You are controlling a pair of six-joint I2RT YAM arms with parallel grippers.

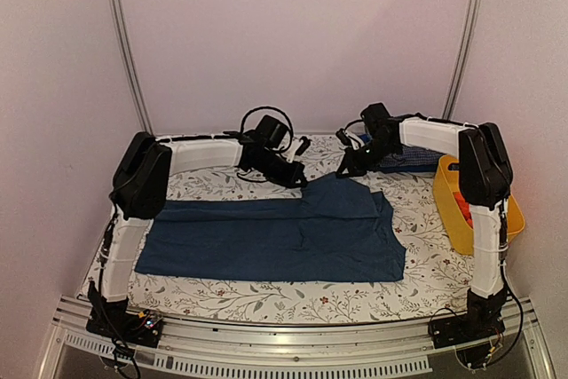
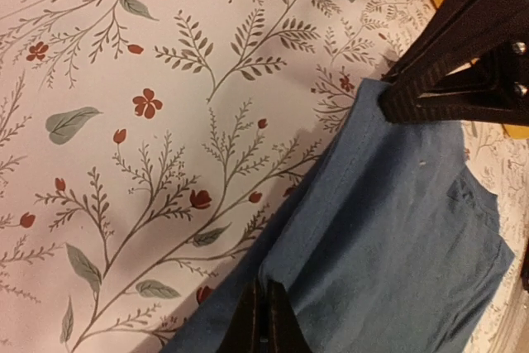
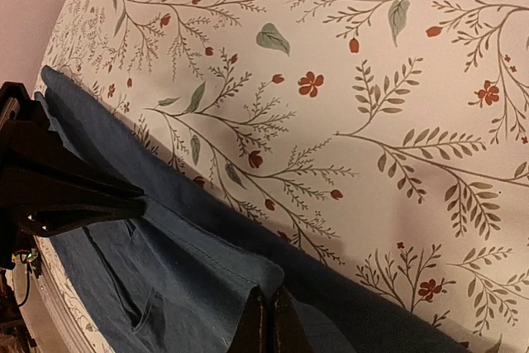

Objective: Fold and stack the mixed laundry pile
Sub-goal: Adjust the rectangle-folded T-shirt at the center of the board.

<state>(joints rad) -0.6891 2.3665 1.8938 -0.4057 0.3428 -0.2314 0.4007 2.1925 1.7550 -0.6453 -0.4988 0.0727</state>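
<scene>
Across the middle of the top view, over the floral tablecloth point(image 1: 266, 297), the dark navy T-shirt lies partly lifted. At right stands the yellow basket point(image 1: 446, 210) holding a red-orange cloth point(image 1: 462, 208), with the blue checked shirt point(image 1: 408, 161) to its upper left. The left gripper point(image 2: 261, 318) and right gripper point(image 3: 269, 320) each pinch the T-shirt's far edge, jaws closed.

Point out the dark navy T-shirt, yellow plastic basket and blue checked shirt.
dark navy T-shirt, top view, cloth's middle.
yellow plastic basket point(image 1: 449, 217), top view, left wall.
blue checked shirt point(image 1: 410, 161), top view, exposed patch.

T-shirt across table point(image 1: 222, 295) centre, shirt point(image 1: 410, 160) behind right, basket point(image 1: 451, 219) at right edge, perhaps holding cloth point(image 1: 463, 206)
</scene>
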